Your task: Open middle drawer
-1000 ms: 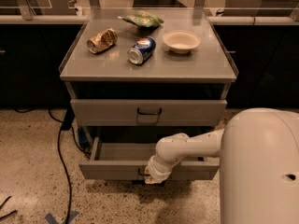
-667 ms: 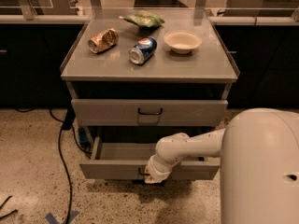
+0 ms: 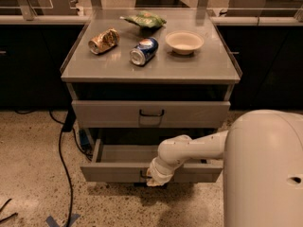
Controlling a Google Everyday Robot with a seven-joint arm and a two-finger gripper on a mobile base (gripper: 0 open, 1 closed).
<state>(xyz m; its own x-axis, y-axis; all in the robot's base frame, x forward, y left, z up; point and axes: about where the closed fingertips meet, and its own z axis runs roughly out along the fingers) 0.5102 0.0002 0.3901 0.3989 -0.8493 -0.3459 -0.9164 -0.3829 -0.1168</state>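
Note:
The middle drawer (image 3: pixel 118 171) is a shallow grey metal drawer. It stands pulled out from the cabinet, with its bare inside (image 3: pixel 125 153) showing. My gripper (image 3: pixel 154 176) is at the centre of the drawer's front, where the handle sits. The gripper covers most of the handle. My white arm (image 3: pixel 199 148) reaches in from the right across the drawer's front right part. The taller top drawer (image 3: pixel 109 113) is above it, closed, with its dark loop handle (image 3: pixel 151 113) in view. No lower drawer shows.
On the cabinet top (image 3: pixel 199 67) lie a crushed gold can (image 3: pixel 103 40), a blue soda can (image 3: pixel 144 51) on its side, a green chip bag (image 3: pixel 145 19) and a beige bowl (image 3: pixel 184 42). A black cable (image 3: pixel 61 150) runs over the speckled floor at left. My white body (image 3: pixel 265 174) fills the lower right.

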